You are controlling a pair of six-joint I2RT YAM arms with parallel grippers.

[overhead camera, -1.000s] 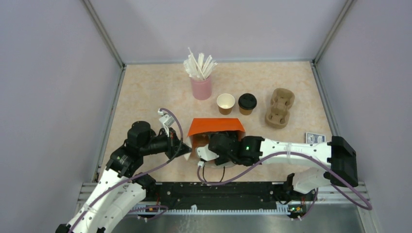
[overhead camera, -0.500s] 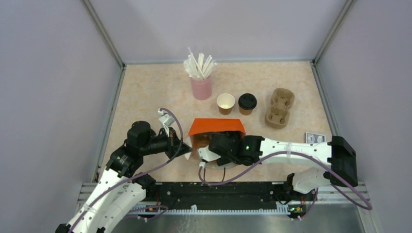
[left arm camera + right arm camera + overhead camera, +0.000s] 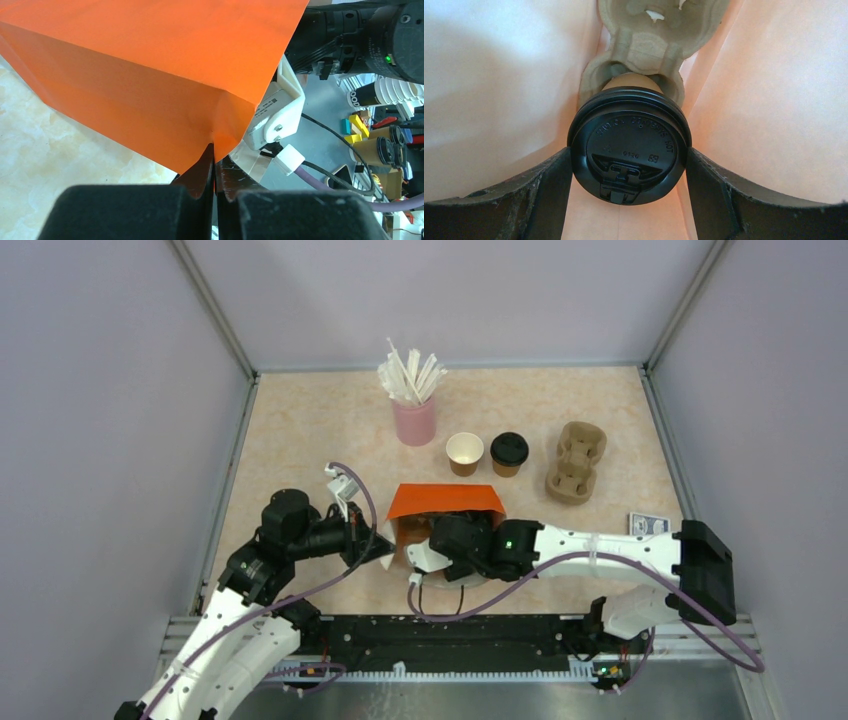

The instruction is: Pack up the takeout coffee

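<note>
Three brown paper cups in all, one of them already inside the orange bag [image 3: 445, 501] at the near middle of the table [image 3: 300, 440]. Seen from the right wrist: bagged cup [image 3: 629, 145] with black lid facing the camera, brown body sunk into the near pocket of a tan pulp carrier [image 3: 646, 45], pale paper walls of the bag close on left and right. Grasped at the lid's rim by the right gripper [image 3: 629, 157], one dark finger [image 3: 544, 195] pressed to each side. From above, reached into the bag's mouth from the near right, fingertips hidden by the orange paper.

Clenched on the bag's near left corner: left gripper [image 3: 214, 167], fingers [image 3: 197, 175] drawn together with only a thin sliver of orange between. Bag's fold creased right at the pinch.

Farther back, standing apart from the bag: open cup [image 3: 464, 453], white inside showing, and just beside it on the right a capped cup [image 3: 509, 452], not touching as far as can be told. Left of and beyond those, pink cup [image 3: 414, 422] bristling with white straws [image 3: 410, 375]. Right of the capped cup, second pulp carrier [image 3: 577, 461], lying well clear of both arms. Near the right edge, small blue-and-white box [image 3: 648, 525] just beyond the right forearm.
</note>
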